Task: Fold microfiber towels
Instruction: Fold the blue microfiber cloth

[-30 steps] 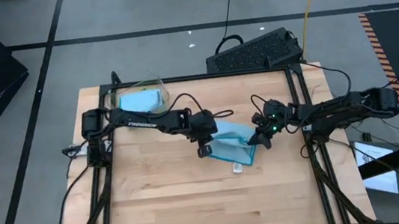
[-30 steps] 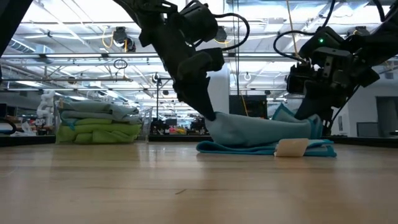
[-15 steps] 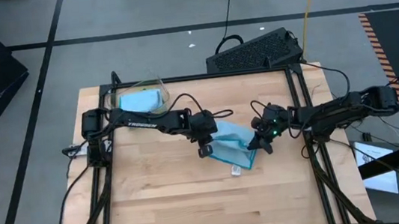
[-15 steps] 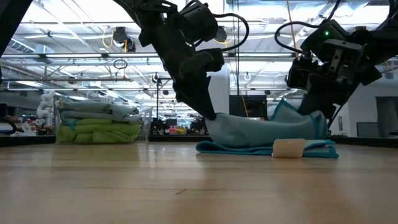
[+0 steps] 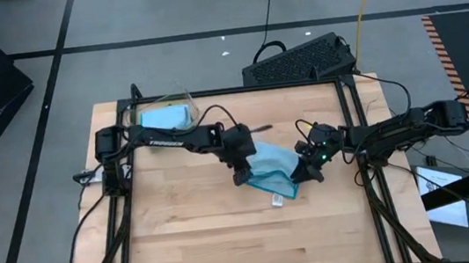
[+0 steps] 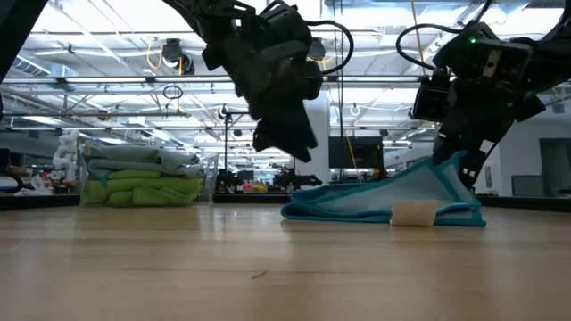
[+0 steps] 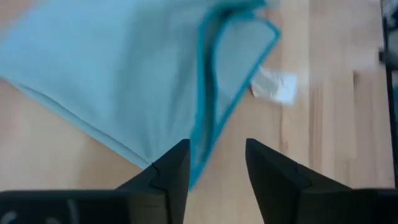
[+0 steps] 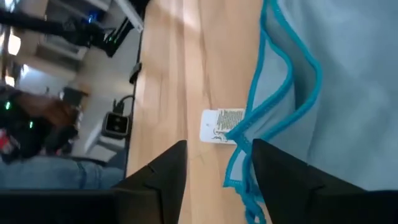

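The wooden worktop (image 5: 194,242) carries a folded light blue towel (image 5: 271,167) near its middle, its white tag (image 5: 279,199) flat on the wood just beside it. A clear bin (image 5: 164,115) of towels sits at the far left corner.

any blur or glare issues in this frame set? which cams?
Left wrist view: the blue towel and its white tag are smeared soft, while the fingers stay crisp. Right wrist view: towel edge and tag sharp, a bright glare streak on the table, room behind out of focus. Low view: bright ceiling lights, arms show as dark silhouettes. High view: even light, no glare.
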